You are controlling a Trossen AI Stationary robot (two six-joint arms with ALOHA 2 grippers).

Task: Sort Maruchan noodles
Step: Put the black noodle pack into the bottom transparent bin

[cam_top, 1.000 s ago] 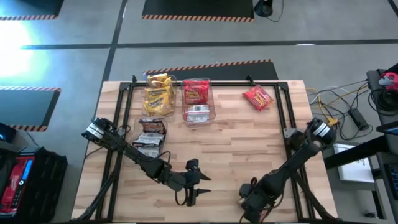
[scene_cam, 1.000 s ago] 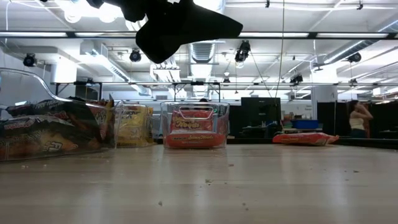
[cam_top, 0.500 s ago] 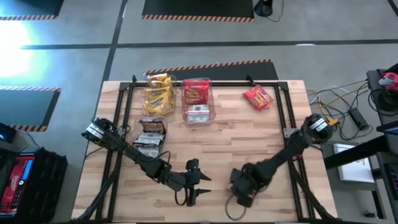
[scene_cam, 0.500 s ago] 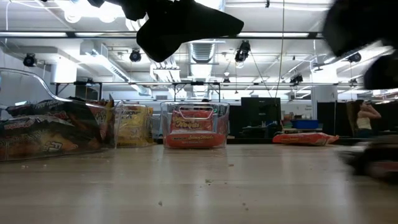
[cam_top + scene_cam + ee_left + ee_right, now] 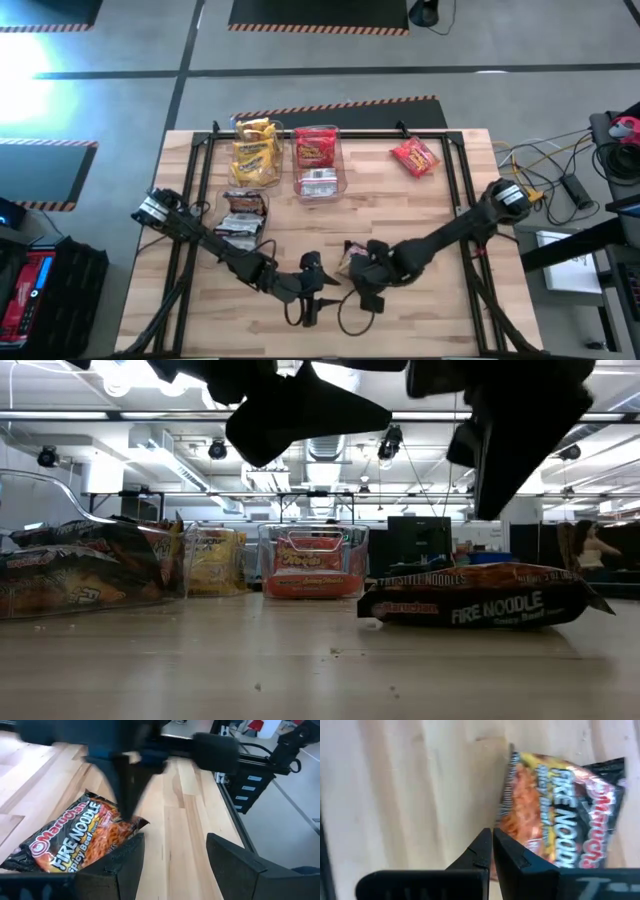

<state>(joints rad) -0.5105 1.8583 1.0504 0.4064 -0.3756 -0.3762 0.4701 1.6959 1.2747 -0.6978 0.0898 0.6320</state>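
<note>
**Fire Noodle packet on table between both grippers**

Dark Maruchan Fire Noodle packet lies flat on the wooden table, near the middle. Not gripped by either arm.

Right gripper is over the near end of that packet, fingers pressed together with nothing between them; right wrist view shows the tips just off the packet's edge.

Left gripper sits just beside it to the left, fingers apart, empty. Its wrist view looks past both fingers at the packet.

Rest of the noodles:
- yellow packets in a clear bin at the back left
- red-orange packets in the next clear bin
- dark packets in a bin at the left, near the left arm
- one red packet loose on the table at the back right
</note>
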